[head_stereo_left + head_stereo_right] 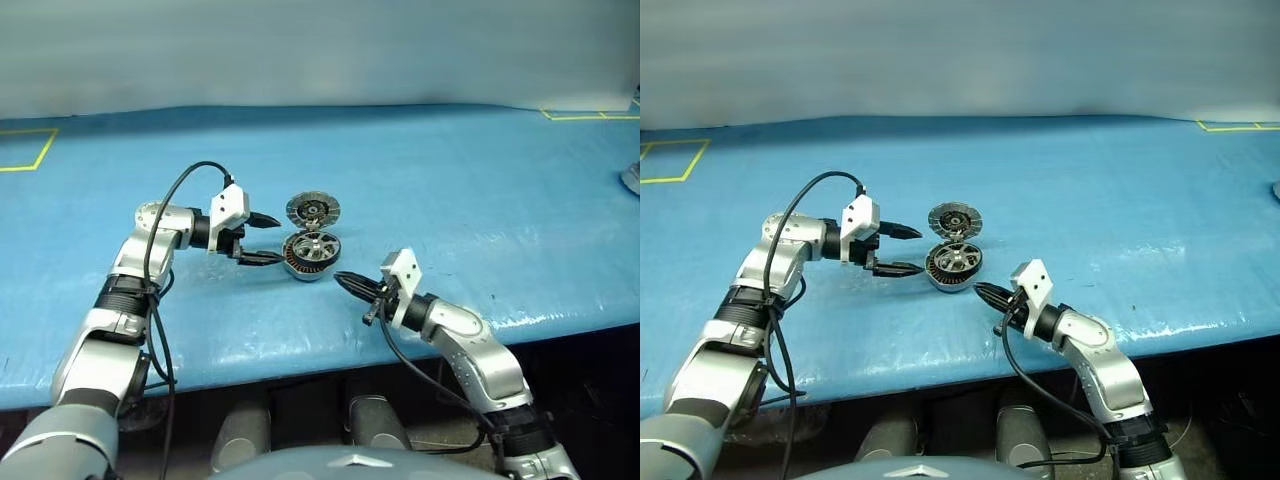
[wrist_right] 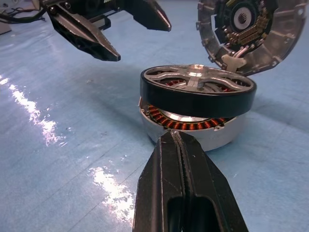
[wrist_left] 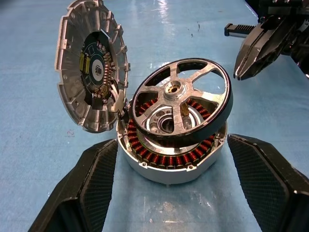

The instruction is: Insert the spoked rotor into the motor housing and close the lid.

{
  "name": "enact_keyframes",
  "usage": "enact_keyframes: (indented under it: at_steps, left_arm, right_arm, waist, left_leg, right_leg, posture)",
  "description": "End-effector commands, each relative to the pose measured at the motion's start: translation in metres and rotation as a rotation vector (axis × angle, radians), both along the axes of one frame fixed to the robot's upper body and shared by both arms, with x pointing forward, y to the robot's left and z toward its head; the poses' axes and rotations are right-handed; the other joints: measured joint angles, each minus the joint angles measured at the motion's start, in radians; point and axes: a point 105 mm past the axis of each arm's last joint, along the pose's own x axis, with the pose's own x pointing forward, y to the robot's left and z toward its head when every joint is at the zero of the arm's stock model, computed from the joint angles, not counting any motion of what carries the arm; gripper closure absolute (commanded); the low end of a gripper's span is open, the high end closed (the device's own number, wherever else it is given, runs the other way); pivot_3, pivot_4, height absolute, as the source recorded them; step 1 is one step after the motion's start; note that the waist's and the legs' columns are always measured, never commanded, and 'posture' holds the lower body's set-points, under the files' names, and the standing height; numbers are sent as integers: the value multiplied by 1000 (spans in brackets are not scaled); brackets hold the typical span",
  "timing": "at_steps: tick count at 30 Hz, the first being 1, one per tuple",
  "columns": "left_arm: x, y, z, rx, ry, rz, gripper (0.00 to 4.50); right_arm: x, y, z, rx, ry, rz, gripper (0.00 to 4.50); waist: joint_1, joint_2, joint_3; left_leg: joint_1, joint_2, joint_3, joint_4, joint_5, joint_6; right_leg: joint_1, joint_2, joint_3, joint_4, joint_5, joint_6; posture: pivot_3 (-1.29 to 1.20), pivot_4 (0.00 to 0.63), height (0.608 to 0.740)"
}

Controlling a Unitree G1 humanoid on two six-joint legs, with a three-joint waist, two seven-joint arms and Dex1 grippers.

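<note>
**A:** So, where does the short round grey metal motor housing (image 1: 308, 262) with its ring of copper-brown windings sit?

**B:** On the blue table covering (image 1: 450, 190), well back from the front edge, between the two arms. Its hinged round grey lid (image 1: 312, 210), the inner face carrying a dark ring of segments and small parts, stands raised at the far side of the cup, swung wide.

**A:** And the small flat spoked rotor (image 3: 181, 99) with the black rim and silver spokes?

**B:** It lies on top of the housing, tilted. In the left wrist view the edge next to the lid hinge dips into the cup while the opposite edge rides higher, and windings show beneath the rim. The right wrist view shows the same slant: the black rim overhangs the grey wall on one side.

**A:** What about the left gripper (image 1: 261, 239)?

**B:** Its two black fingers are spread apart and hold nothing. They sit just beside the housing, on the robot's left side, pointing toward it, one finger (image 3: 91, 188) to each side of the cup in its own wrist camera, clear of the wall.

**A:** The right gripper (image 1: 347, 281)?

**B:** Its fingers are pressed together, empty, with the tip pointing at the housing from the near right, close to its wall; whether it touches I cannot tell.
</note>
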Motion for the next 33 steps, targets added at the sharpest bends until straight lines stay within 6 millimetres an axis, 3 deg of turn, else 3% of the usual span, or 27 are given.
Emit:
enact_keyframes:
  at_steps: [1,12,22,28,33]
  left_arm:
    - [-4,4,8,-43,-31,21,561]
    - [-14,-2,-9,-103,14,51,561]
    - [-10,-5,7,-153,-22,54,561]
    - [-15,-6,1,-147,-9,52,561]
    - [-19,-7,-7,-171,10,69,526]
  right_arm:
    - [4,-10,21,-7,-68,-35,4500]
    - [18,0,35,-23,-82,-31,4500]
    - [26,14,40,-12,-91,43,4500]
    - [41,20,36,-83,-74,51,4500]
    - [51,24,45,-119,-115,59,3292]
  waist:
    - [-1,0,0]
    - [0,0,0]
    - [0,0,0]
    - [-4,0,0]
    - [-2,0,0]
  left_leg:
    - [0,0,0,0,0,0]
    - [3,0,1,-1,0,0]
    - [3,0,1,-2,0,0]
    - [4,0,2,-3,0,0]
    - [4,0,2,-5,0,0]
  right_leg:
    - [0,0,0,0,0,0]
    - [2,0,1,0,-2,-3]
    - [2,0,1,0,-2,-4]
    - [2,0,1,0,-2,-4]
    - [1,0,1,0,-2,-4]
  posture:
    - [0,150,740]
    - [0,150,740]
    - [0,150,740]
    - [0,150,740]
    - [0,150,740]
